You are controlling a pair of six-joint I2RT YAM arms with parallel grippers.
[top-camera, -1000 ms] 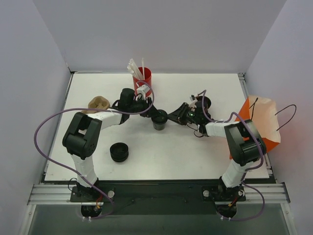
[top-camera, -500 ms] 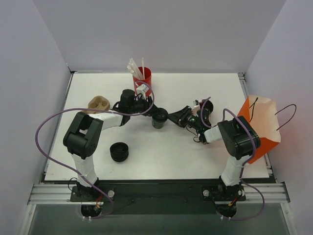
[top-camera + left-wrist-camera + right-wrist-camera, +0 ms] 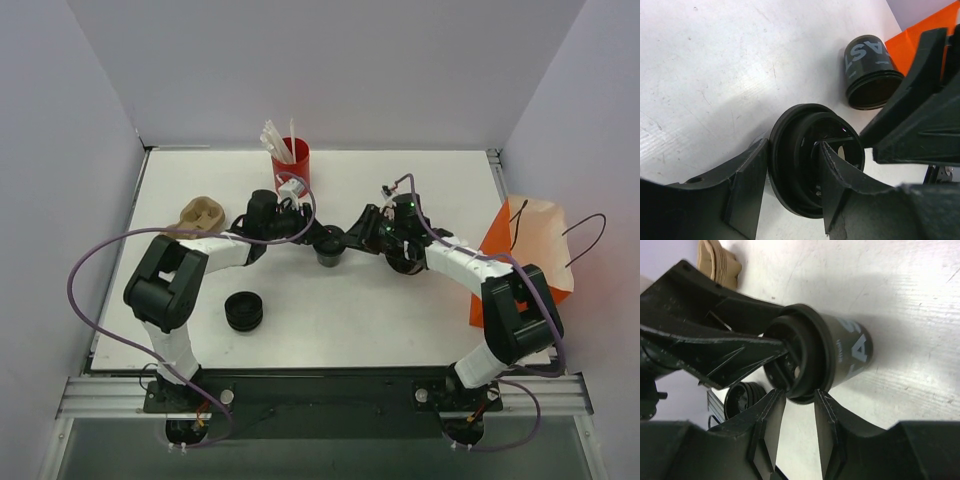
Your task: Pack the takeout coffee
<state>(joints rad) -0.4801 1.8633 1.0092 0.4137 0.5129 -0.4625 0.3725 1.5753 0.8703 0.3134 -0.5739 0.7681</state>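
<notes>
The small black paper cup with a round black lid (image 3: 329, 244) is standing in the middle of the white surface (image 3: 400, 320), with the left end effector (image 3: 792, 185) clenching its rim, probably to steady it, while the right end effector (image 3: 800, 412) is sitting at the lid's edge, and I cannot tell if it is gripping.

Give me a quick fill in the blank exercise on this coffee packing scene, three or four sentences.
The cup holding the white straws is ___.
The paper bag on the right is ___.
The left tool has one finger ___ the coffee cup, the other outside.
The stack of loose lids sits on the robot's ___ side.
Missing words: red, orange, inside, left.
</notes>
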